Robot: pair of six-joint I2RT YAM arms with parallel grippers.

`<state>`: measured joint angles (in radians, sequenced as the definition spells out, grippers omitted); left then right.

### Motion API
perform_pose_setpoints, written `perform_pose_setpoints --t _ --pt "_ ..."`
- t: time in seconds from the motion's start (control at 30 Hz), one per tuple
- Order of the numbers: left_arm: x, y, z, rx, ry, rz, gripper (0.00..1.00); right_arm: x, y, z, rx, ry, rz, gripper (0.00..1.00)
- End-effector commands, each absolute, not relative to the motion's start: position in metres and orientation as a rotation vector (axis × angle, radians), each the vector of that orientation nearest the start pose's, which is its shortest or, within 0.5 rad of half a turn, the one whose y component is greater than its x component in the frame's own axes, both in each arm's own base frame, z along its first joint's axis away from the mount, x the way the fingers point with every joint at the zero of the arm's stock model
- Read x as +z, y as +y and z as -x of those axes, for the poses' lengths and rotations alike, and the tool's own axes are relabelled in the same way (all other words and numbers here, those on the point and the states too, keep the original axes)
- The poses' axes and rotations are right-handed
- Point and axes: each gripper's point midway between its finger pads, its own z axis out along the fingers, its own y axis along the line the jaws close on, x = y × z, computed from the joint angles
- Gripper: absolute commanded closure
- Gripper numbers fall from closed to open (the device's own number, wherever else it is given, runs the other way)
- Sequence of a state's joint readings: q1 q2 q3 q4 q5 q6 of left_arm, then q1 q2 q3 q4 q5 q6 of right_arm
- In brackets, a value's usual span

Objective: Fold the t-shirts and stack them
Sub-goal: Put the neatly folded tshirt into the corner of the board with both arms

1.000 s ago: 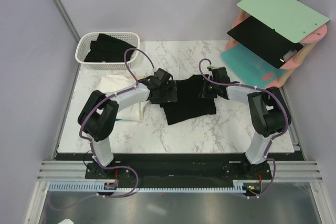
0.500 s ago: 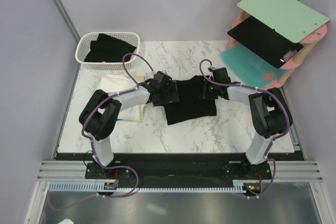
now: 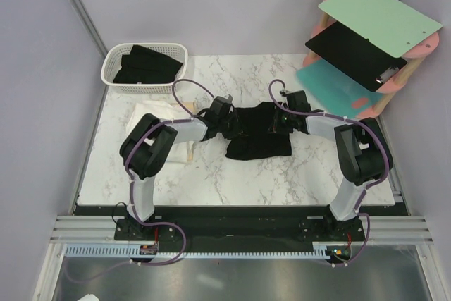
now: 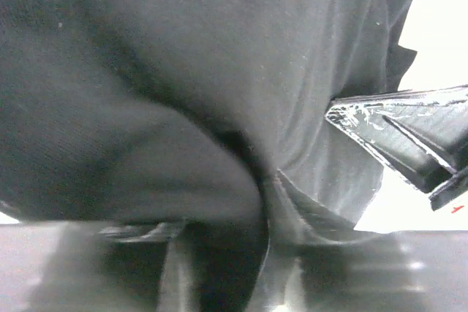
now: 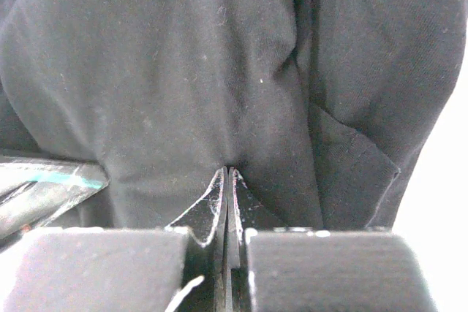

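Note:
A black t-shirt (image 3: 257, 142) lies bunched in the middle of the marble table (image 3: 324, 167). My left gripper (image 3: 227, 119) is at its left side and my right gripper (image 3: 277, 121) is at its right side, close together. In the left wrist view black cloth (image 4: 146, 71) fills the frame and gathers into a pinched fold at my left gripper (image 4: 267, 180), which is closing on it. In the right wrist view my right gripper (image 5: 228, 172) has its fingertips pressed together on a pucker of the same shirt (image 5: 183, 71). A cream t-shirt (image 3: 151, 114) lies flat behind the left arm.
A white lattice basket (image 3: 113, 61) holding black cloth stands at the back left. At the back right, a pink rack (image 3: 416, 54) carries a green board, a black board (image 3: 349, 51) and a teal one. Walls close in on the left and right.
My left arm has swung right onto the shirt's left part and its gripper is closing on the cloth. The shirt has bunched up towards the middle. The right gripper stays where it was.

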<state>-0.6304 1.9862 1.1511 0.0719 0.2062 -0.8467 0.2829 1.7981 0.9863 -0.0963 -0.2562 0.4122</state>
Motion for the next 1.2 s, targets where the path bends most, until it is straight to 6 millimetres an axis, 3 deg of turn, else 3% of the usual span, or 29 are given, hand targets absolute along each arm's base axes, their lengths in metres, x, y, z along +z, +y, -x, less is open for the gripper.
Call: perform_pose_setpoints --t 0.0,0.03,0.13,0.17,0.23,0.27,0.33,0.37,0.53,0.57,0.63,0.77,0.97,1.17 --pt "-0.02 -0.333 -0.315 -0.836 2.717 0.127 0.97 -0.006 0.163 -0.34 0.566 2.698 -0.023 0.98" --pt "-0.018 -0.331 -0.315 -0.817 2.725 0.122 0.98 -0.003 0.164 -0.341 0.574 2.686 -0.006 0.95" --pt "-0.003 -0.327 -0.323 -0.768 2.691 0.083 0.98 0.013 0.166 -0.345 0.599 2.624 0.016 0.58" --pt "0.001 -0.324 -0.324 -0.737 2.696 0.058 0.98 0.027 0.168 -0.35 0.613 2.573 0.027 0.45" --pt "0.015 -0.32 -0.33 -0.696 2.67 0.038 0.98 0.04 0.17 -0.352 0.627 2.525 0.04 0.33" --pt "0.022 -0.318 -0.331 -0.666 2.673 0.003 0.98 0.058 0.171 -0.356 0.639 2.465 0.049 0.2" --pt "0.037 -0.314 -0.337 -0.625 2.651 -0.023 0.98 0.071 0.171 -0.357 0.645 2.418 0.053 0.07" --pt "0.051 -0.316 -0.345 -0.618 2.62 -0.065 0.98 0.088 0.171 -0.36 0.649 2.365 0.058 0.02" --pt "0.091 -0.301 -0.353 -0.497 2.622 -0.169 0.98 0.118 0.169 -0.362 0.649 2.277 0.053 0.02" --pt "0.105 -0.303 -0.357 -0.502 2.6 -0.18 0.98 0.119 0.169 -0.362 0.647 2.27 0.052 0.02" --pt "0.113 -0.294 -0.355 -0.47 2.623 -0.198 0.98 0.121 0.168 -0.362 0.647 2.265 0.045 0.02" --pt "0.144 -0.279 -0.359 -0.46 2.595 -0.202 0.98 0.117 0.169 -0.362 0.655 2.277 0.038 0.02" --pt "0.158 -0.235 -0.358 -0.397 2.623 -0.131 0.98 0.109 0.172 -0.36 0.681 2.29 0.022 0.02" --pt "0.183 -0.187 -0.36 -0.476 2.587 -0.04 0.98 0.1 0.175 -0.358 0.7 2.308 0.019 0.02"
